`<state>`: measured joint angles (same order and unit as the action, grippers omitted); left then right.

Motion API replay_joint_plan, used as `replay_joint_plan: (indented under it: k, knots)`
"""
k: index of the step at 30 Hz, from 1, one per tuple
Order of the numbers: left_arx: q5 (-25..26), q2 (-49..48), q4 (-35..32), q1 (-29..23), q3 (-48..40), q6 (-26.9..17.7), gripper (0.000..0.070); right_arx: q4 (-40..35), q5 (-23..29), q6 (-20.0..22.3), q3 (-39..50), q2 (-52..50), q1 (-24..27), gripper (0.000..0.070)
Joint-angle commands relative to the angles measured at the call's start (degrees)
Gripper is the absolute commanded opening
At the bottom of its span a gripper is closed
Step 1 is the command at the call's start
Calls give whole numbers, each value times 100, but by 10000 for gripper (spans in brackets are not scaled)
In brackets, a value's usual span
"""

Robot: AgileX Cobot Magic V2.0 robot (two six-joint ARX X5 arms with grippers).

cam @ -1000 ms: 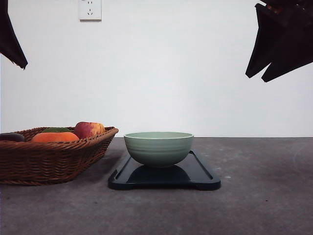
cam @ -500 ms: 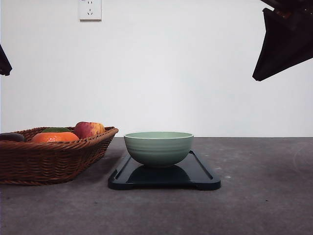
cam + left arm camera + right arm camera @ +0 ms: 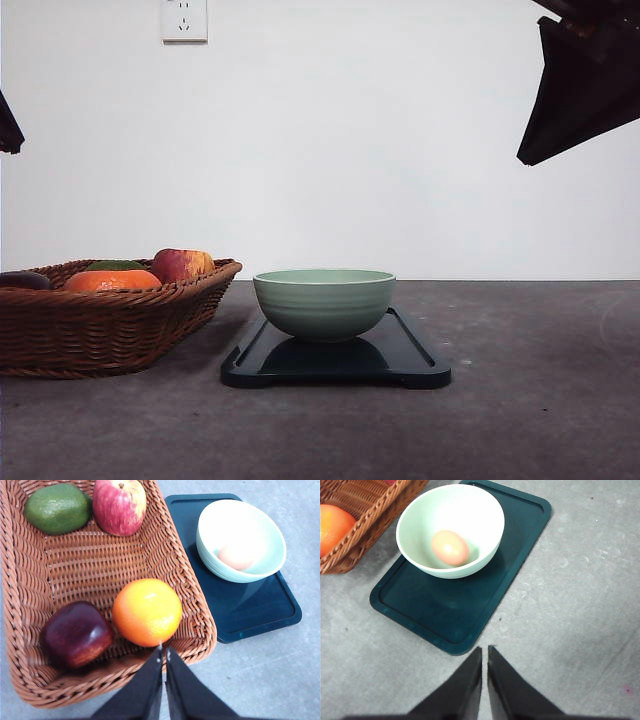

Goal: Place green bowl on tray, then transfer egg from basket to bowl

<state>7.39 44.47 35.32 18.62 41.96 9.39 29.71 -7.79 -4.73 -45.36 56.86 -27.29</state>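
The green bowl [image 3: 324, 303] stands upright on the dark tray [image 3: 412, 368] at the table's middle. In the right wrist view the reddish-brown egg [image 3: 450, 547] lies inside the bowl [image 3: 485, 515]; the left wrist view shows the egg [image 3: 235, 556] there too. The wicker basket [image 3: 100, 325] sits left of the tray, almost touching it. My left gripper [image 3: 163, 652] is shut and empty, high above the basket's near rim [image 3: 197, 640]. High over the table, on the tray's [image 3: 470, 605] right side, hangs my right gripper [image 3: 485, 652], also shut and empty.
The basket holds an orange [image 3: 146, 611], a dark red fruit [image 3: 75, 632], a red-yellow apple [image 3: 120, 505] and a green avocado [image 3: 57, 507]. Both arms hang high at the upper corners of the front view. Bare grey table lies right of and in front of the tray.
The left gripper has drawn back toward the upper left edge of the front view. The right gripper has stayed in place and its two fingers have closed together.
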Motion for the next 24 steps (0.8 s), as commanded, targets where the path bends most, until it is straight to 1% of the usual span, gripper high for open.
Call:
replay_joint_plan:
  k: [1,3,5,8,11,13,18,24]
  knots:
    - [-19,-97,-82,-55,0,-473,0,-52,-7,26,-4,28,-35,10]
    - [-19,-300,-210,-190,-151,-644,0,-52,-7,26,-4,28,-35,10]
    - [-19,-598,-553,-397,-443,-725,0,-52,-7,28,-4,28,-33,10]
    - [-19,-1264,-1269,-860,-1110,-713,0,-52,-7,26,-4,28,-33,10]
    - [-22,-1983,-1807,-1280,-1776,-697,0,-52,-7,26,-4,28,-35,10]
    - [-43,-2421,-2023,-1462,-2154,-697,0,-52,-7,26,-4,28,-34,10]
    - [-58,-3286,-2218,-1755,-2925,-697,0,-52,-7,26,-4,28,-33,10]
    - [-97,-3914,-2217,-2002,-3497,-701,0,-52,-7,27,-4,28,-33,10]
